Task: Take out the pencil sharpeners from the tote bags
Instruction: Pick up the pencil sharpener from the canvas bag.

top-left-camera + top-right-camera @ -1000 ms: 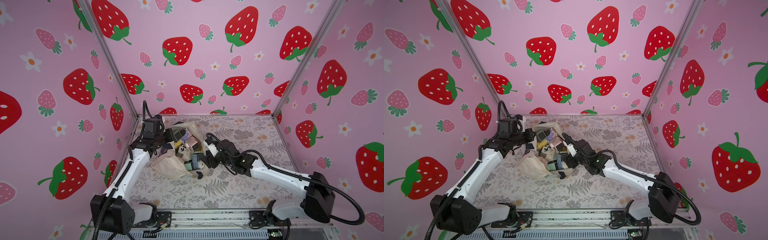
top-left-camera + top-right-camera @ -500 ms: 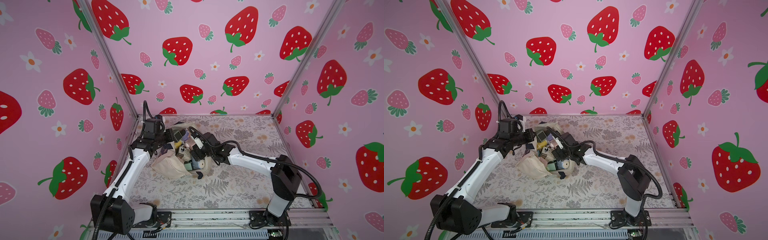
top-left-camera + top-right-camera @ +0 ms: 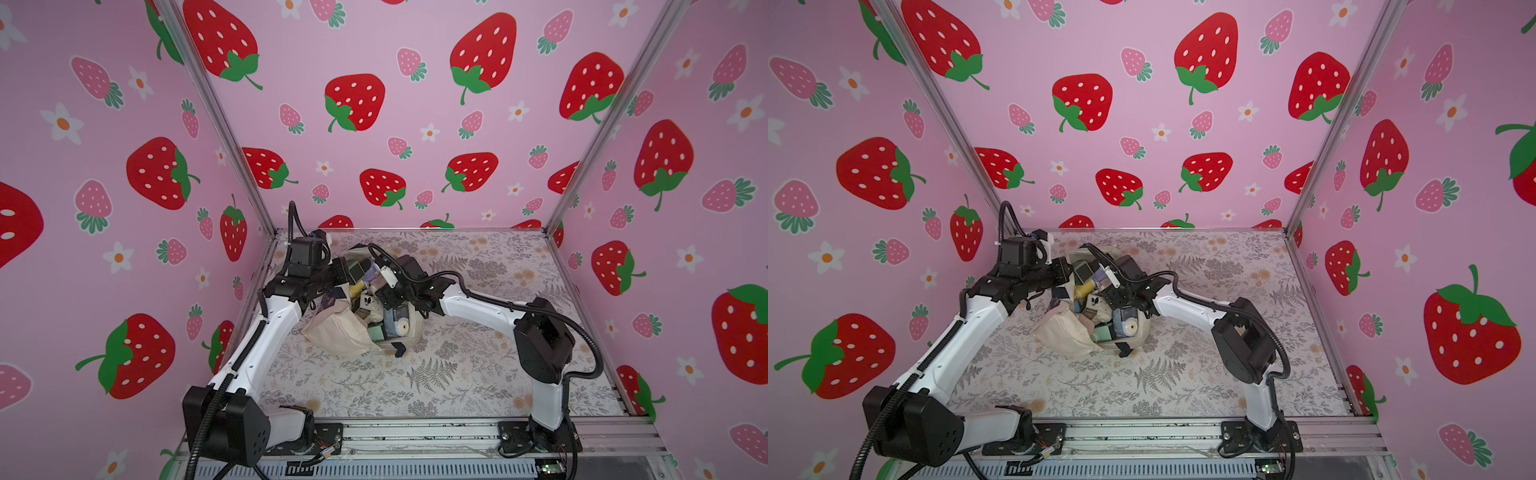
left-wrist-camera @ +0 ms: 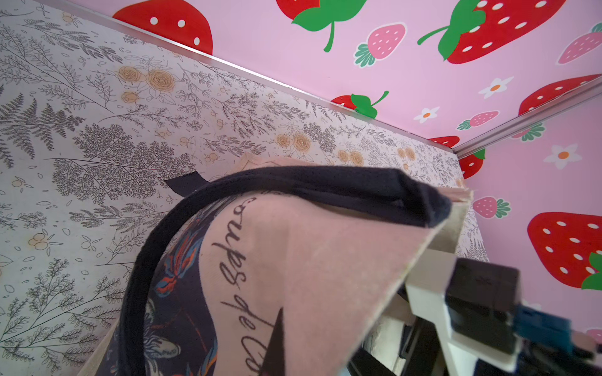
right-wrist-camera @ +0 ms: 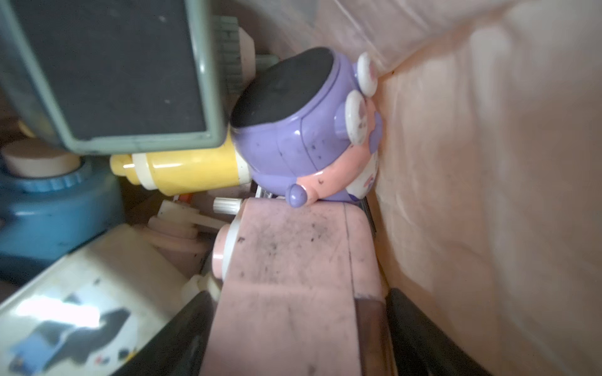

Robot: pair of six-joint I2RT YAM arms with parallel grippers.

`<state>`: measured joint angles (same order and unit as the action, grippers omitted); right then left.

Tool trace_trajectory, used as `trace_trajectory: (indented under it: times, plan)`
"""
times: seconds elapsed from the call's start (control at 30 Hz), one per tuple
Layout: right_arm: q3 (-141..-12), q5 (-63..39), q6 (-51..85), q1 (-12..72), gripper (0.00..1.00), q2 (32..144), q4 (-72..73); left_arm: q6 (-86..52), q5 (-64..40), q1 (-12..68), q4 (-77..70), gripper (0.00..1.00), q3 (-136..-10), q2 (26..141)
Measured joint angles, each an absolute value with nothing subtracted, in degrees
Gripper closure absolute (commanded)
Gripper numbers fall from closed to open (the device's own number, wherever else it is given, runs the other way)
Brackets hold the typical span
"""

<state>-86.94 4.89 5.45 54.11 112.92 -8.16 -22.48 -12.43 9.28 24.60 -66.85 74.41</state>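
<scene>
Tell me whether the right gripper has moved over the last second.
Yes. The right gripper has gone leftward from the tote bag's right rim into its open mouth, where it straddles a pink pencil sharpener.

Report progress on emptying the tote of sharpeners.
Done: nothing; no sharpener lies on the table, all visible ones sit in the tote bag. In hand: left gripper, shut, holds the bag's edge; right gripper straddles the pink sharpener, grip unclear. Left: every sharpener.
</scene>
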Motion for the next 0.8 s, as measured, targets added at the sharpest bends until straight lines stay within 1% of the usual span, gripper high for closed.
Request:
trace_trajectory:
  times: [0.07,0.23,0.27,0.43,0.53,0.8]
  plan:
    - [-87.44,4.38,5.74,53.95,0.29,113.67,-8.19,-22.48,-12.45,9.3,24.58,1.0,-66.85,74.41]
    - [-88.29,3.64,6.09,53.76,0.56,113.95,-8.71,-22.48,-11.6,9.28,24.27,1.0,-66.85,74.89]
    - [-88.29,3.57,6.11,53.74,0.59,113.95,-8.75,-22.5,-11.53,9.3,24.23,1.0,-66.85,74.96]
    - [-87.61,3.38,5.89,54.02,0.59,113.16,-8.91,-22.5,-11.16,9.32,24.18,1.0,-66.85,74.98]
    - [-85.32,3.2,5.67,54.24,0.61,110.59,-9.23,-22.52,-11.09,9.39,24.18,1.0,-66.85,74.98]
    - [-76.01,-0.16,4.56,54.37,0.61,93.54,-11.25,-22.52,-10.46,9.39,24.14,1.0,-66.85,75.0]
